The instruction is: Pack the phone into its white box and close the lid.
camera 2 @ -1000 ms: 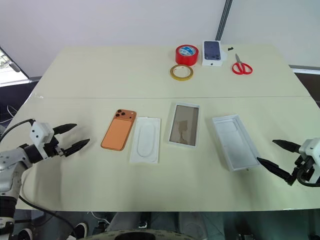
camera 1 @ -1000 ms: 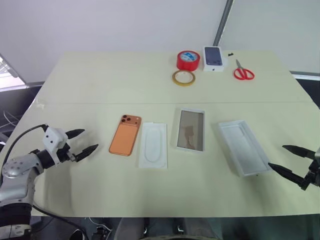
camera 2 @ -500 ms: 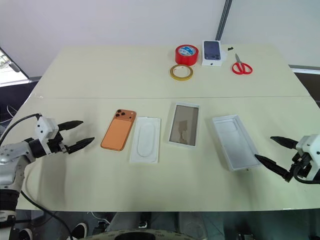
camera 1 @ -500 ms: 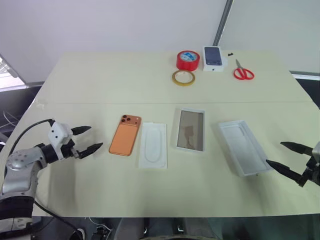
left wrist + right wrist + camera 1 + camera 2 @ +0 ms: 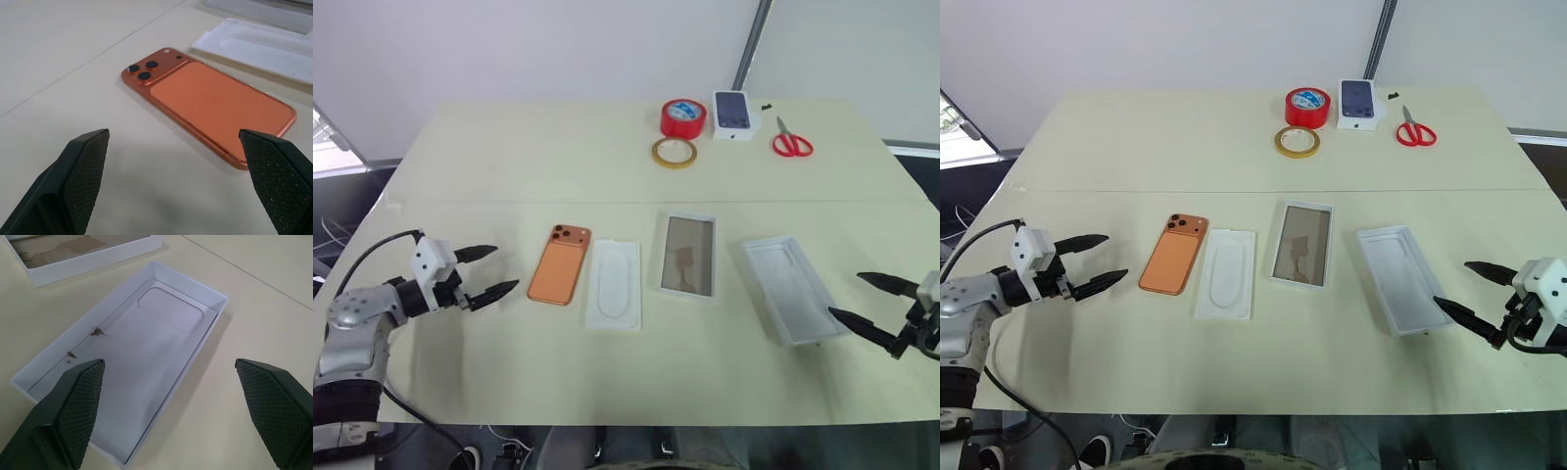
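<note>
The slim orange phone (image 5: 560, 278) is seen lying camera-side up near the spread left gripper (image 5: 485, 271). The all-white rectangular lid (image 5: 788, 289), hollow side up, lies just beside the spread, empty right gripper (image 5: 867, 305).

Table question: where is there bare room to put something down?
The table is bare across its far left, beyond the phone, and along the near edge. Crowded: the middle row of phone, card, white box and lid, and the far-right tapes and scissors.

Lab or workshop: bare table (image 5: 509, 157), tape rolls (image 5: 682, 117), scissors (image 5: 792, 145).
</note>
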